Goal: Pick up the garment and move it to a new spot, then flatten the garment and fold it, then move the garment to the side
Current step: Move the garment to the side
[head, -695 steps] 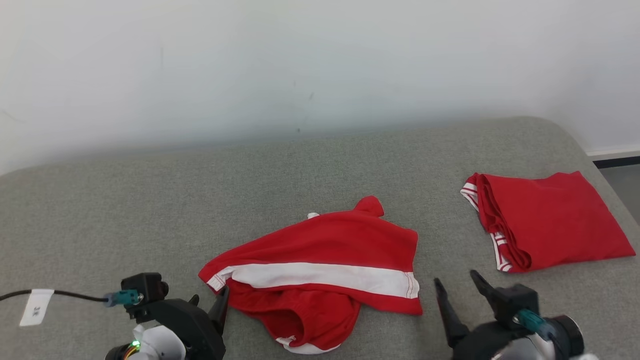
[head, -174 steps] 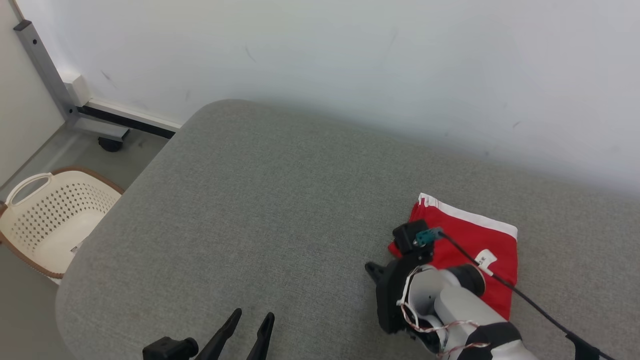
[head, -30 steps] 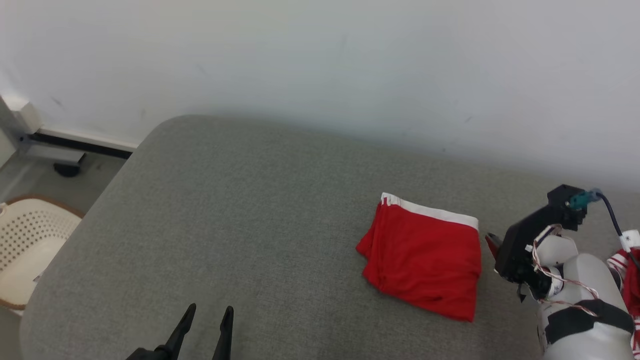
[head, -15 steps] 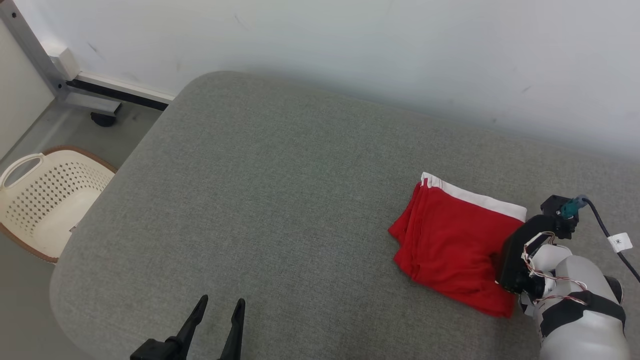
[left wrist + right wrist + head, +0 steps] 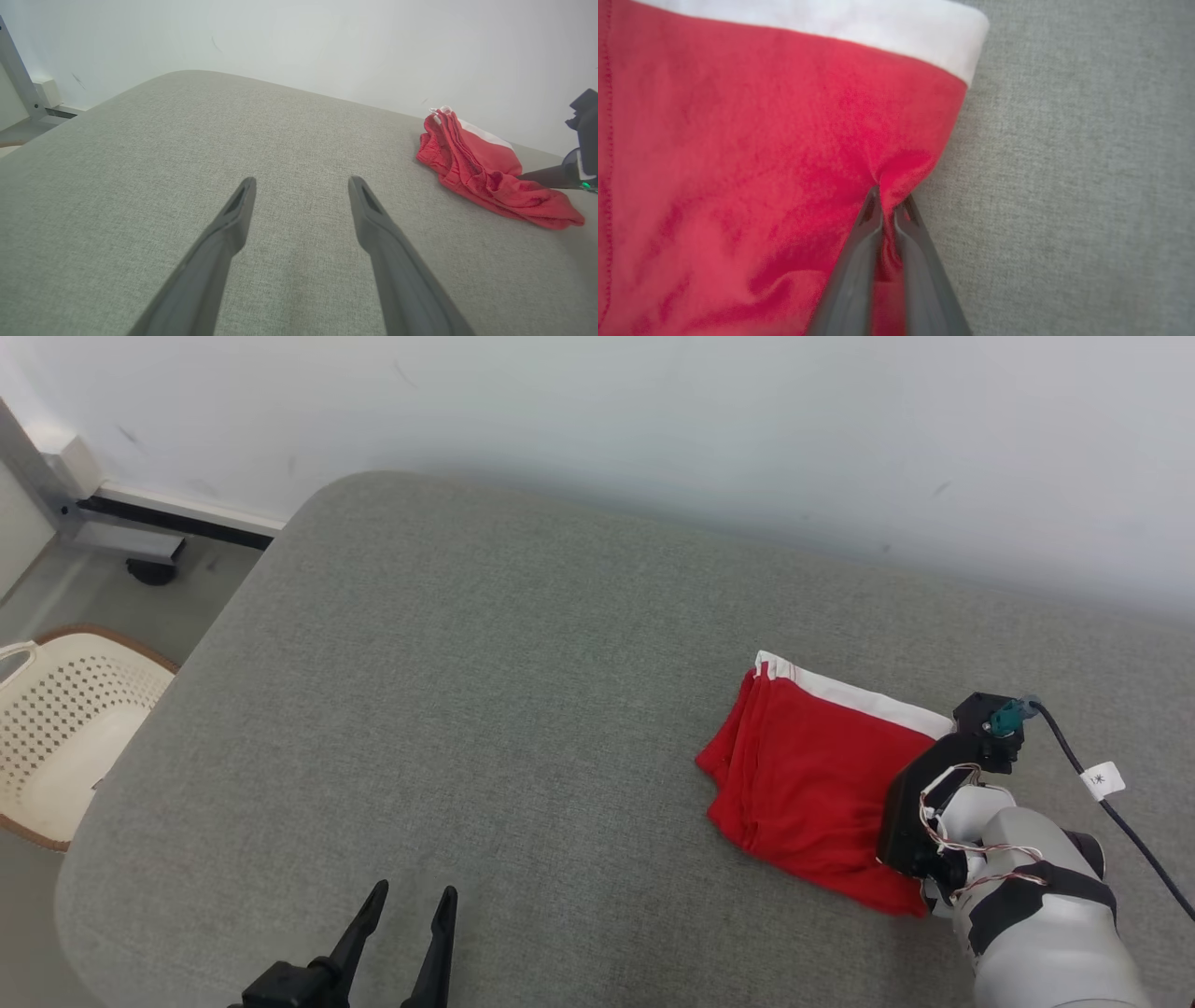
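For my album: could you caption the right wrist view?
Right gripper pinches the red garment at its edge, on a grey cushion.

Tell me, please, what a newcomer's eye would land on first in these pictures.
The folded red garment with its white band stands out, lying right of centre on the grey padded surface. The right gripper is shut on a pinch of its edge, while the left gripper hovers open at the lower left. A cream perforated basket sits on the floor at the far left.
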`<state>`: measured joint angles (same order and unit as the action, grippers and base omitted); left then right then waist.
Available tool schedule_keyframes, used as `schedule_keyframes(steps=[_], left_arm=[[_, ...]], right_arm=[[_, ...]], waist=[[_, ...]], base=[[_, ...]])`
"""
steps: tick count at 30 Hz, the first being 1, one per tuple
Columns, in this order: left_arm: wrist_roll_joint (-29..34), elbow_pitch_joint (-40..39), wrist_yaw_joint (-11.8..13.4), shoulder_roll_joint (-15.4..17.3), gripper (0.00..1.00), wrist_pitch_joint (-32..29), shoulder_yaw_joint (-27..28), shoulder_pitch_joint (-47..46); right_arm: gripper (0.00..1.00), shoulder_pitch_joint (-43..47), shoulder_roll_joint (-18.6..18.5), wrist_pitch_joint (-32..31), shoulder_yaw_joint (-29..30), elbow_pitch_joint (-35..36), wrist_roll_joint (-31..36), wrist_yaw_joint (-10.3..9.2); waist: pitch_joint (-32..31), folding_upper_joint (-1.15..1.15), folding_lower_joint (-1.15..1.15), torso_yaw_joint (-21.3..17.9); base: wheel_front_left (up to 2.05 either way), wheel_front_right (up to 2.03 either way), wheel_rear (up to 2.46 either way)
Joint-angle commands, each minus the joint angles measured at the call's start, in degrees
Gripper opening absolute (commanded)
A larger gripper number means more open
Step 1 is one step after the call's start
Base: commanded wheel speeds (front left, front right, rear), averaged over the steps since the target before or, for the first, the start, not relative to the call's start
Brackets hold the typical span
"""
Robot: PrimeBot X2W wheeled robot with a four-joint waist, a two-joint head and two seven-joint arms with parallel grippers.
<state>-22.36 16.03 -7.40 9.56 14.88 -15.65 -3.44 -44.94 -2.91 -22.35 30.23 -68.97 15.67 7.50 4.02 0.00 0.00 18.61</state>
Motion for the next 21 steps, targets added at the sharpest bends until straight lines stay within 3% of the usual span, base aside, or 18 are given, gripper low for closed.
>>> schedule_keyframes(steps=[1, 12, 18, 21], left_arm=[[-0.4, -0.2, 0.0, 0.4, 1.00, 0.3, 0.1, 0.8], [-0.8, -0.8, 0.4, 0.9, 1.00, 0.3, 0.6, 3.0], [-1.0, -1.8, 0.7, 0.9, 1.00, 0.3, 0.6, 3.5], [-1.1, -2.2, 0.7, 0.9, 1.00, 0.3, 0.4, 3.6]], right_arm=[[0.00, 1.3, 0.0, 0.3, 0.1, -0.7, 1.0, -0.09], [0.00, -0.2, -0.2, 3.8, -6.0, 1.7, 5.0, -0.08], [0.00, 1.7, -4.4, 0.5, -12.3, 6.5, 9.1, -0.07], [0.00, 2.3, -8.5, -1.2, -17.1, 7.5, 10.1, -0.07]], waist=[[-1.0, 0.00, 0.00, -1.5], [-4.0, 0.00, 0.00, -9.1], [-4.6, 0.00, 0.00, -12.5], [-4.0, 0.00, 0.00, -13.7]], base=[[0.00, 0.00, 0.00], [0.00, 0.00, 0.00], [0.00, 0.00, 0.00], [0.00, 0.00, 0.00]])
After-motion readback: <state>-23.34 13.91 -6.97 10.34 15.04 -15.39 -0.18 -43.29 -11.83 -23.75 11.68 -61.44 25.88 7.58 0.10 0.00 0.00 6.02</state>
